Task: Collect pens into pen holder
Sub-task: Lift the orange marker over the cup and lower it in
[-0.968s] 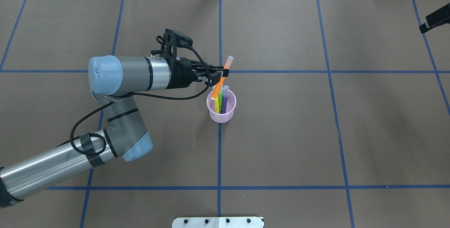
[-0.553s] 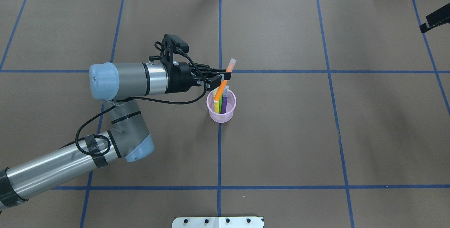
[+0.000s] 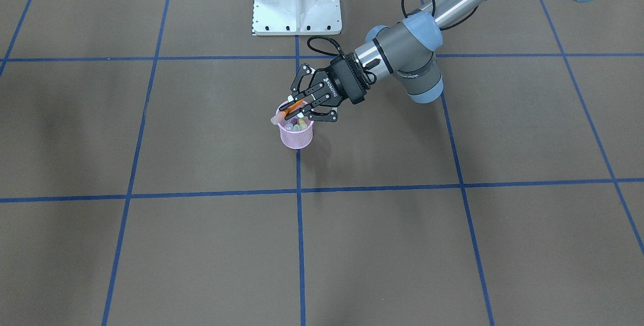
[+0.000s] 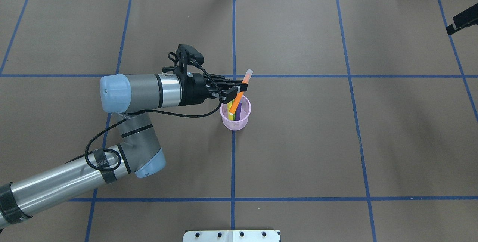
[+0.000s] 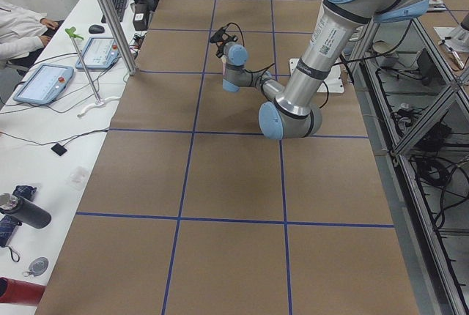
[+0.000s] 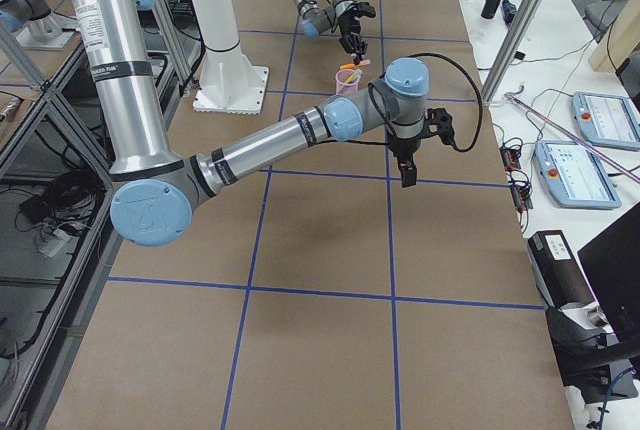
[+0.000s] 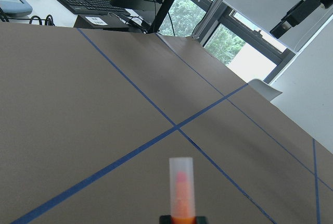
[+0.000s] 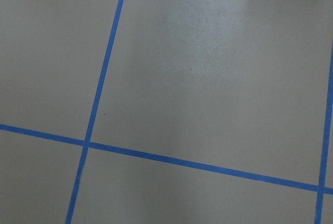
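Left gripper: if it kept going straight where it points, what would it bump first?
Besides the orange pen it holds, the left gripper probably passes over the pen holder and meets the table beyond; its wrist view shows nothing else ahead. Depth is unclear.

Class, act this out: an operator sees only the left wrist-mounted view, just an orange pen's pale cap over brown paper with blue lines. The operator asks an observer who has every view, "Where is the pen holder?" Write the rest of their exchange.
Observer: The pink mesh pen holder stands just beneath the left gripper.
Operator: Is my orange pen lined up with it?
Observer: The orange pen is tilted; in the overhead view its lower end shows inside the holder's rim.
Operator: Is anything in there?
Observer: Yes, a purple pen and others stand inside.
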Robot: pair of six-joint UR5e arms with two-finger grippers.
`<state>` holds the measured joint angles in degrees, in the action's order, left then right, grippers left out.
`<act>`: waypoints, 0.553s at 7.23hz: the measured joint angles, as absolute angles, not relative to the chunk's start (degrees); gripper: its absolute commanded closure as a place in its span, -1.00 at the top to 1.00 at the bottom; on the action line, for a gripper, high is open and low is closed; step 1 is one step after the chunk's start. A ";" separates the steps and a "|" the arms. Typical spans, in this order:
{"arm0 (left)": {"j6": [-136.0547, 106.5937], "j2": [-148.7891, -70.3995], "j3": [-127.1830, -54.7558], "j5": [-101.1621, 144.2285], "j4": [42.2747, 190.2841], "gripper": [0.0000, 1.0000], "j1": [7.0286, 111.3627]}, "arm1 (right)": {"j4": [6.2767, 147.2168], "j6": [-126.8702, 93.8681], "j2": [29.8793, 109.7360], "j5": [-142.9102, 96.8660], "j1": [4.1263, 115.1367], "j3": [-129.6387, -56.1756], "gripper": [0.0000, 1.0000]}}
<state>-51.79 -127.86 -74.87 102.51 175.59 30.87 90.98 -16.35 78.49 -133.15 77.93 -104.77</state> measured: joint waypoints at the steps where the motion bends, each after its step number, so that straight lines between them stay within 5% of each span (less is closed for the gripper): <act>1: -51.81 -127.87 -74.83 102.21 175.71 -0.16 30.65 | 90.95 -16.35 78.49 -133.15 77.94 -104.78 1.00; 3: -51.78 -127.88 -74.84 101.99 175.77 -0.12 30.46 | 90.89 -16.35 78.49 -133.15 77.96 -104.80 1.00; 4: -51.77 -127.88 -74.87 101.96 175.78 0.09 30.43 | 90.88 -16.35 78.49 -133.15 77.96 -104.83 1.00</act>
<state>-51.77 -127.88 -74.87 101.96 175.78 30.43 90.88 -16.35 78.49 -133.15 77.96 -104.83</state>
